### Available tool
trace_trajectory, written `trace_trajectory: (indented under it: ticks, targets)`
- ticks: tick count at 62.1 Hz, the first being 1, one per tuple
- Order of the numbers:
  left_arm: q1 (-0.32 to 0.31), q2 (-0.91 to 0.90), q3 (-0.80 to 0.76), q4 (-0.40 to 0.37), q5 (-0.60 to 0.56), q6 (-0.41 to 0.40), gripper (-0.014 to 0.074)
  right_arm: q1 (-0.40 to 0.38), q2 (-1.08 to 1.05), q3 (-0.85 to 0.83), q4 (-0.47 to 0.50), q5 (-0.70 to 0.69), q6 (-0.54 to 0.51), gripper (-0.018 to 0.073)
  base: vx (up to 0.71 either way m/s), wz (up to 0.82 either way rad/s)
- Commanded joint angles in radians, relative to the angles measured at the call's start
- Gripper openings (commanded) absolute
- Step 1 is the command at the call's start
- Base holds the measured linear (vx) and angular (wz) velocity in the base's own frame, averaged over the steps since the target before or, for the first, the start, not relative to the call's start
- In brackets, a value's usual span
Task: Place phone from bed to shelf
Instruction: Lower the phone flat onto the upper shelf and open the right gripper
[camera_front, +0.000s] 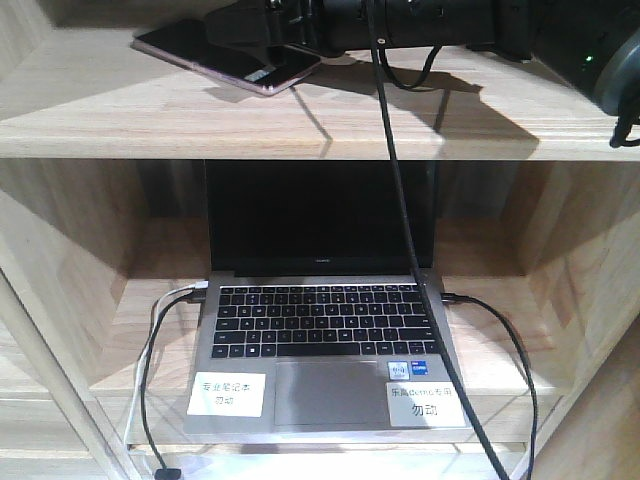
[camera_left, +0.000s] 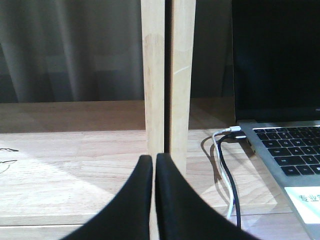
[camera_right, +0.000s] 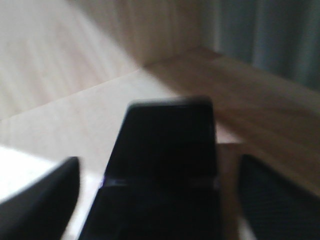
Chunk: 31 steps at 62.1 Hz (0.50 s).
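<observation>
Pale planks of the shelf (camera_front: 300, 125) carry the phone (camera_front: 225, 55) at eleven o'clock above the laptop (camera_front: 325, 330); right gripper (camera_right: 157, 185) fingers look spread beside it, seemingly not clamping, though blurred; best withdraw straight back. Left gripper (camera_left: 154, 165), seen only by its wrist camera, is pressed closed, empty.

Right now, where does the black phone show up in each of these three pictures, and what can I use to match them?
Front view: the phone lies at top left on the upper plank of the shelf, under the right gripper.
Left wrist view: not in it; only the laptop and shelf planks show.
Right wrist view: the phone fills the lower centre, between the open fingers.
Shared landmark: the pale wood shelf.
</observation>
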Motion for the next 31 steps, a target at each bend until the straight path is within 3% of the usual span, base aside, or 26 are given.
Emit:
trace_trajectory:
  ticks: [1, 12, 31]
  targets:
    - [-0.004, -0.006, 0.002, -0.009, -0.073, -0.004, 0.0001, -0.004, -0.051, -0.03, 0.006, -0.043, 0.001, 0.0636, 0.0, 0.0]
    - [-0.004, -0.006, 0.002, -0.009, -0.073, -0.004, 0.0001, -0.004, -0.054, -0.03, -0.052, -0.043, 0.008, 0.0589, 0.0, 0.0]
    - [-0.004, -0.006, 0.002, -0.009, -0.073, -0.004, 0.0001, -0.004, -0.093, -0.03, -0.058, -0.043, 0.008, 0.0565, 0.0, 0.0]
